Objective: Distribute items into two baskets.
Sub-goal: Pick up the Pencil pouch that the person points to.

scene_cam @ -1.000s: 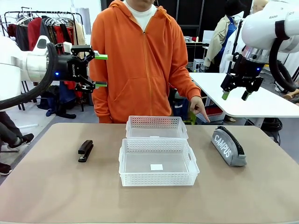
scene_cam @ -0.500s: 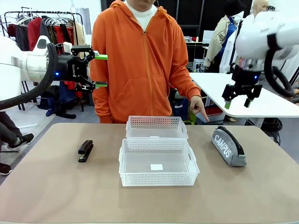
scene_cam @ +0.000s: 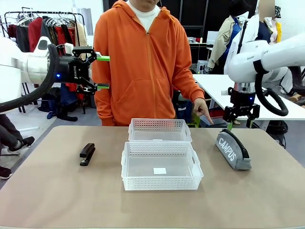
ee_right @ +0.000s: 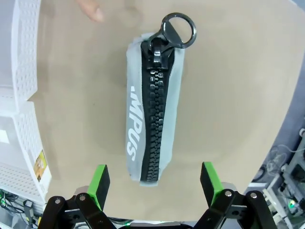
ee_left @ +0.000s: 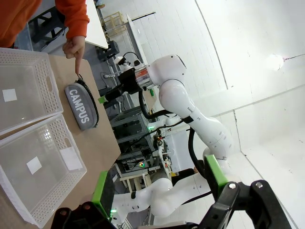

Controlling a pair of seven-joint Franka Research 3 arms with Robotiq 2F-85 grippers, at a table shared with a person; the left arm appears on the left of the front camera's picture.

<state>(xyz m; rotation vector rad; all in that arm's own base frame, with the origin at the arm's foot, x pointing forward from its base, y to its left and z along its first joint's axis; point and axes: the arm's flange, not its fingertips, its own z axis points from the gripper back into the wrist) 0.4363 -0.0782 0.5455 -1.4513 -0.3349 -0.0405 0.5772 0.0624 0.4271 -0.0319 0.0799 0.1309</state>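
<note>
While neither item had yet gone into a basket, I judged the step in hand to be the approach to the grey pouch [scene_cam: 232,151]; it lay on the table [scene_cam: 57,200] to the right of the baskets, zip uppermost, with the person's hand [scene_cam: 202,109] pointing a finger down near its far end. My right gripper [scene_cam: 239,123] hung above the pouch's nearer half, jaws spread wide and holding nothing; in the right wrist view the green pads stood either side of the pouch's narrow width, so the line-up looked sound. The next move, as I read it, called for a straight descent, a close across the pouch's body and not its zip ring, then a lift over a basket wall. My left gripper [scene_cam: 102,72] was held high at the left, jaws likewise spread and empty, well apart from the black stapler [scene_cam: 87,153], which lay on the table left of the baskets. By count: two items; two baskets, the near basket [scene_cam: 161,180] and the far basket [scene_cam: 159,125] touching or nearly so, both without an item; two grippers; one pointing hand.
</note>
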